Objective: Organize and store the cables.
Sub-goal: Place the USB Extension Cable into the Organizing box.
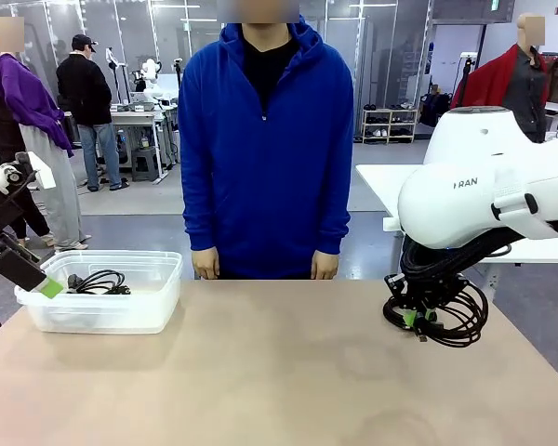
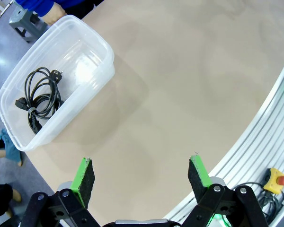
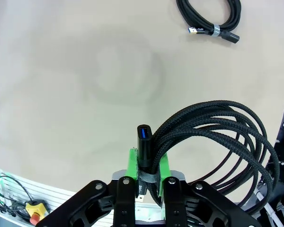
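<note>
A braided black cable coil (image 3: 213,137) hangs from my right gripper (image 3: 148,168), whose green pads are shut on the bundled part by a blue-tipped USB plug. In the front view that coil (image 1: 442,316) dangles just above the table's right side under the right gripper (image 1: 411,319). Another cable coil (image 3: 209,19) lies loose on the table farther off. One more coiled cable (image 2: 40,97) rests inside the clear plastic bin (image 2: 100,40). My left gripper (image 2: 141,175) is open and holds nothing; in the front view the left gripper (image 1: 46,283) hovers by the bin's (image 1: 163,297) left end.
A person in a blue hoodie (image 1: 265,149) stands at the far edge, both hands low by the table. A metal rail with a red stop button (image 2: 279,179) runs along the table's near side. Bare tabletop (image 1: 279,372) spans the middle.
</note>
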Motion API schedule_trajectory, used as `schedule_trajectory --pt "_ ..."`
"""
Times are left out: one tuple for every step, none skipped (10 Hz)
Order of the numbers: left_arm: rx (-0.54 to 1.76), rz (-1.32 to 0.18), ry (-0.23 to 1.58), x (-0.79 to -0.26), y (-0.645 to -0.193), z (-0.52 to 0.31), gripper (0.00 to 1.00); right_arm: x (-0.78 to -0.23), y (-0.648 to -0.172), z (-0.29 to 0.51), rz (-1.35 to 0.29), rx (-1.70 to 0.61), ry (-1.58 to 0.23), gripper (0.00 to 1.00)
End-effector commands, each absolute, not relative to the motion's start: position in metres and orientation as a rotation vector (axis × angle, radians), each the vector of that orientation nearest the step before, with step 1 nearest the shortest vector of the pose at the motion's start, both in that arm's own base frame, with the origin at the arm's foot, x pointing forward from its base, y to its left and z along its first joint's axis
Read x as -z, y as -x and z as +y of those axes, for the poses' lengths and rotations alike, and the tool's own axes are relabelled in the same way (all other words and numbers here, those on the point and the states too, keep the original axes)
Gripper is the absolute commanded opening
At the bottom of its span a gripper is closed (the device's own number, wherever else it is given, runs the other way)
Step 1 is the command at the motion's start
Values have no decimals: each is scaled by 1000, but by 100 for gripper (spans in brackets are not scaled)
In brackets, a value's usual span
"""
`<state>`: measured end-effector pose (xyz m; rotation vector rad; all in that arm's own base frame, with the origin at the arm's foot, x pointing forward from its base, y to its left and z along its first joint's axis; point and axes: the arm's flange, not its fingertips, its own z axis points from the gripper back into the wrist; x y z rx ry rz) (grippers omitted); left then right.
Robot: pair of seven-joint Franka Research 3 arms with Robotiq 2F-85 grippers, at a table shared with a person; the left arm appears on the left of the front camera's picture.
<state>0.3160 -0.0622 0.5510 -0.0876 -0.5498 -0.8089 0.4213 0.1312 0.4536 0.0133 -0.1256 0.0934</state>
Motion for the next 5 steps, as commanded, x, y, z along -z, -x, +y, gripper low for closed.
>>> schedule_trajectory --pt "813 -551 82 -552 -315 -64 100 -454 -421 131 -126 -93 -13 20" --pt "813 -551 82 -552 -315 -64 100 -454 -423 149 -133 -139 -12 20" --pt "813 -551 82 -552 -315 -64 100 -458 -424 168 -129 -167 -8 20" --pt "813 -551 82 -552 -315 -64 100 -461 -425 190 -120 -191 -14 20" --pt "813 -551 82 -552 -315 -64 100 -462 -424 215 -116 -219 -7 20"
